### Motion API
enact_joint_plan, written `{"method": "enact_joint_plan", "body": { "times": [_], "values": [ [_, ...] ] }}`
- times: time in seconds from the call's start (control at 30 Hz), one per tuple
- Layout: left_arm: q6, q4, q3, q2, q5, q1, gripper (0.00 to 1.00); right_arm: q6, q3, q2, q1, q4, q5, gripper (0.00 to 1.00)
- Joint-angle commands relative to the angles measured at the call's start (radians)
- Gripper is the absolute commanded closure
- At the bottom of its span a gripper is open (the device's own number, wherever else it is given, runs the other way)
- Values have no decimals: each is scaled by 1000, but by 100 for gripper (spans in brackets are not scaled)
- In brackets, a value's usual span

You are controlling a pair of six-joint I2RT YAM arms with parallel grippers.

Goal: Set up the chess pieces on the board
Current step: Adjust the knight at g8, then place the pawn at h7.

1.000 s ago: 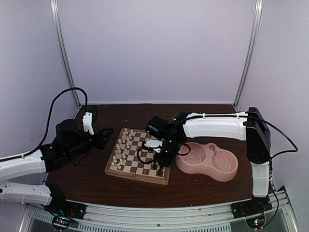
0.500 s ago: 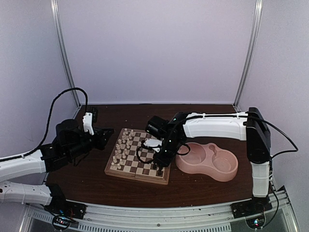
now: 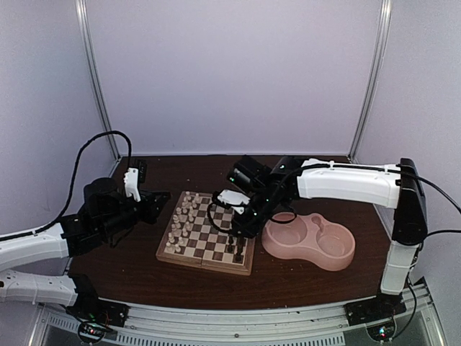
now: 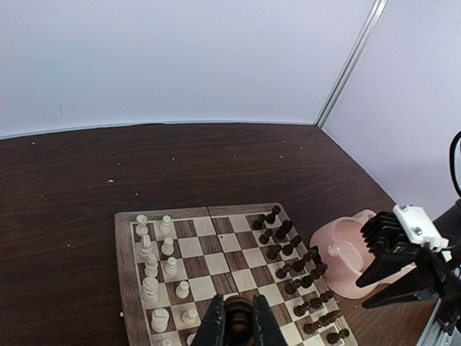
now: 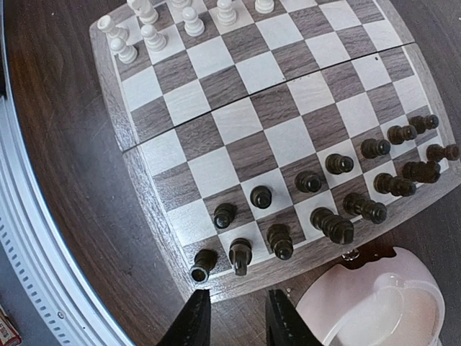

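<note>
On the dark brown wooden bench [image 3: 302, 285] lies the square checkered wooden chessboard with a tan rim [image 3: 202, 264], flat and roughly central between the two arms. Tiny cream carved chess pieces [image 4: 150, 288] stand in two files along its left side. The dark brown carved pieces [image 5: 309, 181] stand in two files along its right side, the side nearest the pink double bowl [image 3: 310, 259], which sits just beside the board.

The right pincer [image 5: 234, 317] hangs above the board's right rim close to the near corner, clear of the pieces. Its fingers stand narrowly apart with nothing between them.

The left pincer [image 4: 238, 306] hovers off the board's left edge, aimed across it. Its fingers are pressed almost together; a small dark brown shape shows between them, and I cannot tell whether it is a chess piece.
</note>
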Motion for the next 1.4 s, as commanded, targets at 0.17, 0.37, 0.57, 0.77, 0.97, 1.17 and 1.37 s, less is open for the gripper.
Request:
{"method": "enact_joint_plan", "body": {
  "times": [0.17, 0.37, 0.57, 0.77, 0.97, 1.17, 1.37],
  "values": [
    [19, -67, 66, 53, 99, 0, 100, 48, -237, -292, -8, 228, 106, 71],
    [44, -408, 248, 110, 194, 0, 99, 94, -357, -435, -67, 348, 208, 63],
    [62, -637, 401, 251, 343, -13, 99, 197, -559, -486, -84, 628, 253, 64],
    [118, -684, 527, 432, 252, -150, 100, 267, -765, -535, -89, 831, 340, 67],
    [161, -524, 525, 497, 58, -288, 100, 223, -898, -650, -90, 973, 409, 67],
    [305, -264, 408, 538, 90, -350, 100, 175, -893, -674, -89, 933, 540, 67],
    [349, -240, 375, 546, 131, -351, 100, 114, -881, -660, -89, 937, 601, 66]
  ]
}}
